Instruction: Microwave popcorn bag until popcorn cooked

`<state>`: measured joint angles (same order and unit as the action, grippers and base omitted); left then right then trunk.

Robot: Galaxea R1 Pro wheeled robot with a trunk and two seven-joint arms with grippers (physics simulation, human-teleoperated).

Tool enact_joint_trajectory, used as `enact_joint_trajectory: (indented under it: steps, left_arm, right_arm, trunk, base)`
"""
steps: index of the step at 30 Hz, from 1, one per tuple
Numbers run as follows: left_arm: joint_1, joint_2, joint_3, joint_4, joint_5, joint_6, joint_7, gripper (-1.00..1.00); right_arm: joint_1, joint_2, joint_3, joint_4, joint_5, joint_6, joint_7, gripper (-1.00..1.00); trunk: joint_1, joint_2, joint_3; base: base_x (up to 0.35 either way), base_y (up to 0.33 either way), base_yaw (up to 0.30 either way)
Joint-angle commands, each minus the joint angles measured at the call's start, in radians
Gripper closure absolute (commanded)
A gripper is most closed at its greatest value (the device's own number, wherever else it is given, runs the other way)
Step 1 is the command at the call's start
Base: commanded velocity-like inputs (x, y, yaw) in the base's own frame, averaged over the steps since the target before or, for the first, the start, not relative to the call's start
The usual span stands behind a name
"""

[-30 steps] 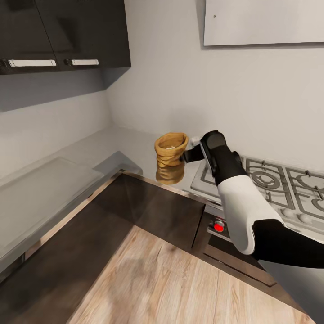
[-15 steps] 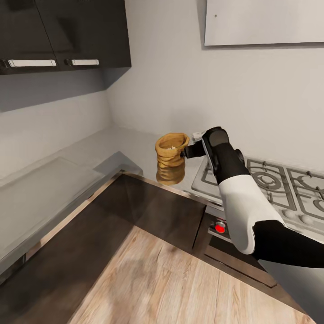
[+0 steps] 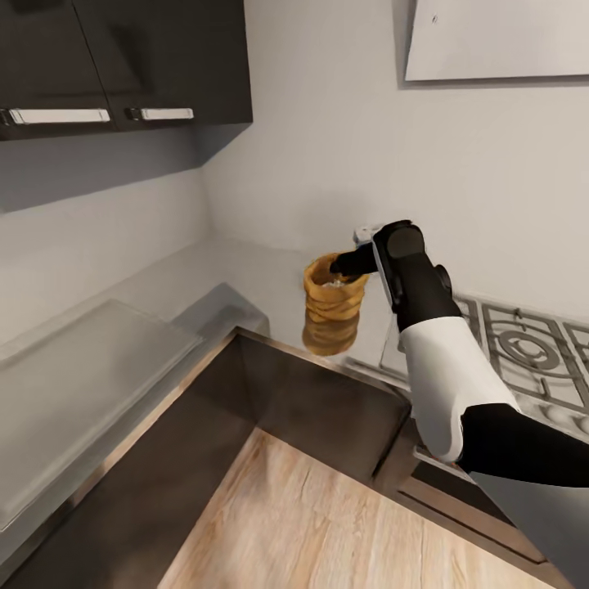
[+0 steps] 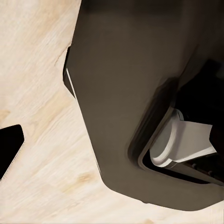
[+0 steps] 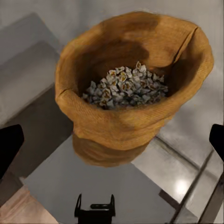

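R gripper at rim of popcorn bag, fingers wide apart either side in wrist view, grip unclear. Bag upright at countertop front edge nr inner corner, beside hob. Greyish popcorn inside.

light wood floor, big dark brown rounded body lying over the floor, white-grey part in a recess of that body, black fingertip over the floor

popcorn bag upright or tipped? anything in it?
Upright. The popcorn bag stands mouth up on the countertop, with greyish popcorn kernels lying at its bottom.
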<state>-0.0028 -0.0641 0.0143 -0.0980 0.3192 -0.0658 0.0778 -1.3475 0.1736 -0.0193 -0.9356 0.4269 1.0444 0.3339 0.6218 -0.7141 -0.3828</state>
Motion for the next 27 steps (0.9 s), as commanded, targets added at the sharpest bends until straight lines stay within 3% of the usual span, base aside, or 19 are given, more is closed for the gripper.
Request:
enact_joint_trajectory:
  steps: [1,9,14,16,17,18,27]
  left_arm:
    - [0.0,0.0,0.001,0.0,0.004,-0.002,0.002,-1.0]
    - [0.0,0.0,0.001,0.0,0.004,-0.002,0.002,-1.0]
    - [0.0,0.0,0.002,0.0,0.004,-0.002,0.003,-1.0]
    - [0.0,0.0,0.002,0.0,0.004,-0.002,0.003,-1.0]
    - [0.0,0.0,0.002,0.0,0.004,-0.002,0.003,-1.0]
    - [0.0,0.0,0.003,-0.001,0.005,-0.002,0.003,-1.0]
    - [0.0,0.0,0.003,-0.001,0.006,-0.002,0.003,-1.0]
  right_arm:
    - [-0.001,0.001,-0.002,-0.001,0.01,0.003,0.009,-1.0]
    - [-0.001,0.001,-0.002,0.013,0.014,0.003,-0.006,-1.0]
    - [-0.001,0.001,-0.007,0.027,0.013,0.003,-0.106,-1.0]
    - [-0.001,0.001,-0.03,0.043,0.013,0.003,-0.121,-1.0]
    - [-0.001,0.001,-0.053,0.051,0.013,0.003,-0.134,-1.0]
    - [-0.001,0.001,-0.099,0.06,0.013,0.003,-0.196,-1.0]
    - [0.0,0.001,-0.166,0.081,0.013,0.003,-0.225,-1.0]
  trunk:
    - [0.001,-0.001,-0.001]
    - [0.001,-0.001,-0.001]
    - [0.001,-0.001,-0.001]
    - [0.001,-0.001,-0.001]
    - [0.001,-0.001,-0.001]
    - [0.001,-0.001,-0.001]
    - [0.001,-0.001,-0.001]
  base:
    - [0.295,0.182,0.0]
    - [0.311,0.119,0.0]
    - [0.175,0.019,0.0]
    - [0.021,0.002,0.0]
    - [0.008,0.001,0.0]
    - [0.002,0.0,0.0]
    - [0.0,0.0,0.0]
